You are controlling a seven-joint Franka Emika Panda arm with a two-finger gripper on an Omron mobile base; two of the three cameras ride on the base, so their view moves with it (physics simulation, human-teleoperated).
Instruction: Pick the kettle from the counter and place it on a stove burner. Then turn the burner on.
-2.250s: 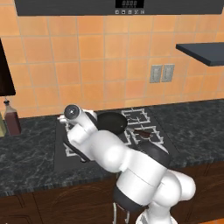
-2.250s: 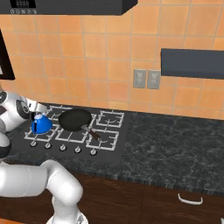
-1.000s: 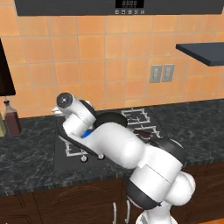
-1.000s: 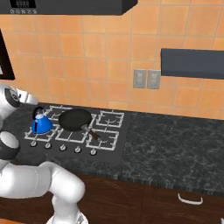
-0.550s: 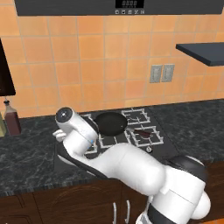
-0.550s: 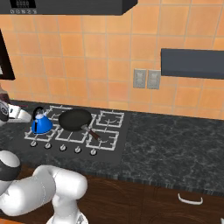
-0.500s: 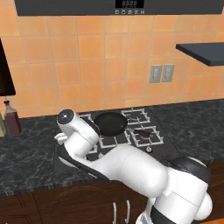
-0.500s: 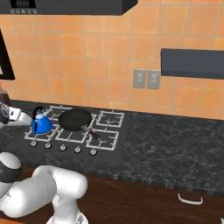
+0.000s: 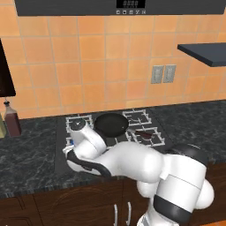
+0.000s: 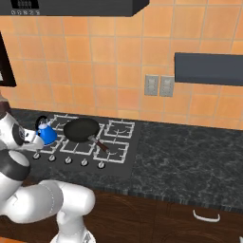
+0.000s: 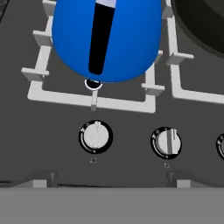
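Note:
The bright-blue kettle [image 11: 127, 43] with its black handle [image 11: 100, 35] stands on the front-left stove burner [image 11: 94, 101], on its white wire grate. In the right base view the kettle [image 10: 46, 133] sits left of the frying pan. My gripper [image 11: 109, 181] hangs over the front strip of the cooktop, just in front of the kettle and apart from it. It is open, its fingertips [image 11: 43, 178] set wide with nothing between them. Below it lie two round control knobs, one [image 11: 96, 136] straight ahead of the kettle's burner and one [image 11: 166, 142] to its right.
A black frying pan [image 10: 81, 129] rests on the burner beside the kettle, its rim [image 11: 197, 26] close to the kettle's right side. A brown bottle [image 9: 12, 121] stands on the dark stone counter [image 10: 180, 156] at the far left. My own arm covers the stove's front left in the left base view.
The hand has drawn back from the kettle toward the stove's front edge and dropped lower. The kettle has stayed on its grate. The jaws stay wide.

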